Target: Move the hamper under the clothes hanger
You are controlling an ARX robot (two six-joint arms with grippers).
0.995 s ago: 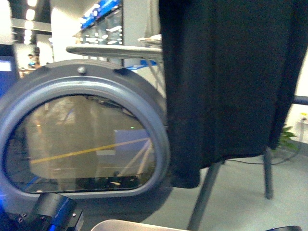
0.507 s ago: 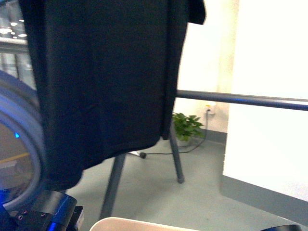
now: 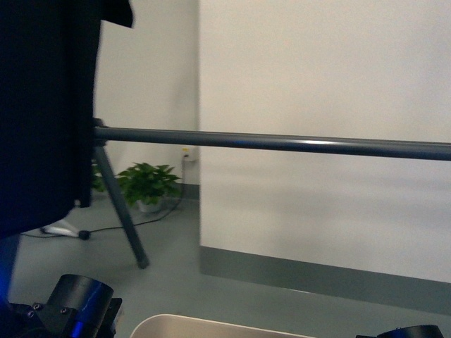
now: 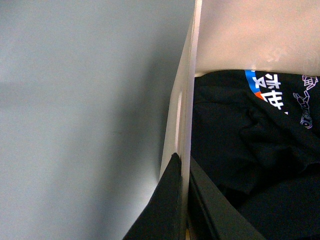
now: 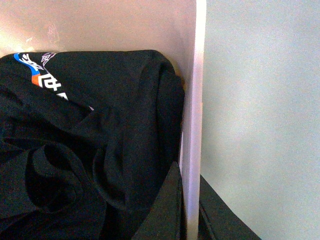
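Two sets of fingers grip the hamper (image 3: 211,326) by opposite side walls. The left fingers (image 4: 161,210) are closed on its beige wall, one inside and one outside, and the right fingers (image 5: 162,210) clamp the other wall likewise. Black clothes (image 5: 75,150) lie inside, just beside the inner fingers. In the front view only the hamper's rim shows, low between our arms. The clothes hanger (image 3: 282,142) runs its long bar ahead of the fingers and well above them, with a black garment (image 3: 42,105) hung toward the left fingers' side. We judge the hamper is not yet beneath that bar. To do this well, we should grip evenly, hold the hamper level, advance it low over the floor (image 3: 176,282), and steer clear of the slanted leg (image 3: 123,211).
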